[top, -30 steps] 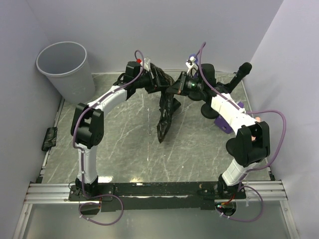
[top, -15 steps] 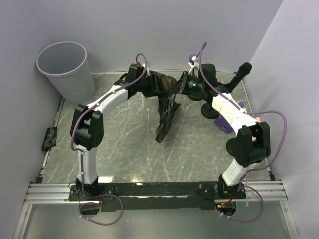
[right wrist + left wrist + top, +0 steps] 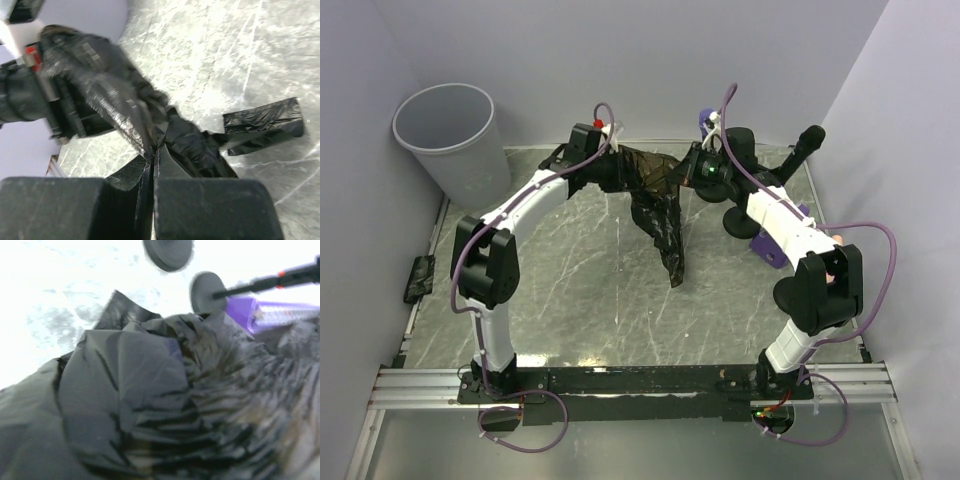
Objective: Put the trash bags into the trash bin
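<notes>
- Right gripper: pinched tight on black trash bag, above table.
- Left gripper: buried in bag's other end; I cannot tell its jaws.
- Trash bin: upright, far-left corner.

Right gripper: jaws pressed together, black trash bag pinched in the seam at the tips. From there the film runs up-left, crinkled and glossy, onto the left gripper and drapes over it. The plastic hides that one's jaws; only a dark body, a red tab and a white part show. Right of the pinch more bag bunches up, and a flat folded strip of black film sticks out to the right over the grey marbled desk. Can't tell whether the strip touches the desk. Lilac wall top left.
</notes>
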`<state>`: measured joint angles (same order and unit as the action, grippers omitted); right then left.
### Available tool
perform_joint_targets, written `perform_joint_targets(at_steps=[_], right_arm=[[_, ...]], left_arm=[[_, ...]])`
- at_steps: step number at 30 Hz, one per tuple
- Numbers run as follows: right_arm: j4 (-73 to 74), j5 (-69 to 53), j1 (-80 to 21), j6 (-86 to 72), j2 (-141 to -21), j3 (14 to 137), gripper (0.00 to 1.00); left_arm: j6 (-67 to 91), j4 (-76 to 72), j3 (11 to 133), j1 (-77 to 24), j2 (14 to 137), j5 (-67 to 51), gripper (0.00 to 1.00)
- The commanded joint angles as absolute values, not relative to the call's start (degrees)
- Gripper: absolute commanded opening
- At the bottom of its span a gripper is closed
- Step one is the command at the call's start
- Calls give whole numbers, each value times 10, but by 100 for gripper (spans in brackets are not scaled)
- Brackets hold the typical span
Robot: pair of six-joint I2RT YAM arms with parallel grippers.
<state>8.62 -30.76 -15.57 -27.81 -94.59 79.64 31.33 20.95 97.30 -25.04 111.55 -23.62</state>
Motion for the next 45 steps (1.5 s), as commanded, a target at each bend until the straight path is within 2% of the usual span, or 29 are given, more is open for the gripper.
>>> perform_joint_targets(at_steps=[1, 2, 3, 4, 8, 11, 20, 24, 27, 33, 34, 39, 45], right_arm=[[89, -277, -145, -265, -927, 826, 0], [92, -272, -143, -265, -929, 828, 0], [92, -266, -142, -265, -929, 828, 0], [94, -265, -141, -266, -930, 827, 0], [92, -264, -141, -280, -937, 828, 0], [95, -256, -143, -291, -947, 833, 0], [118, -207, -152, -302, -982, 862, 0], [119, -205, -159, -302, -984, 864, 0], [120, -201, -162, -304, -983, 863, 0], [120, -200, -169, -304, -981, 859, 0], [120, -197, -170, -304, -981, 859, 0], [125, -184, -172, -293, -980, 860, 0], [155, -156, -159, -215, -957, 849, 0]], left_arm=[[242, 219, 997, -211, 1066, -324, 15], [217, 228, 1000, -202, 1062, -321, 24], [196, 254, 1012, -197, 1060, -292, 47], [186, 275, 1020, -194, 1059, -260, 64], [270, 265, 981, -194, 1023, -223, 87], [319, 251, 962, -215, 1026, -213, 88], [384, 267, 1055, -279, 1117, -151, 89], [418, 272, 1092, -294, 1154, -114, 93], [434, 300, 1111, -309, 1174, -69, 92], [452, 301, 1124, -329, 1222, -50, 89], [453, 296, 1126, -331, 1229, -58, 85], [447, 309, 1123, -337, 1230, -55, 53], [411, 303, 1043, -270, 1156, -69, 36]])
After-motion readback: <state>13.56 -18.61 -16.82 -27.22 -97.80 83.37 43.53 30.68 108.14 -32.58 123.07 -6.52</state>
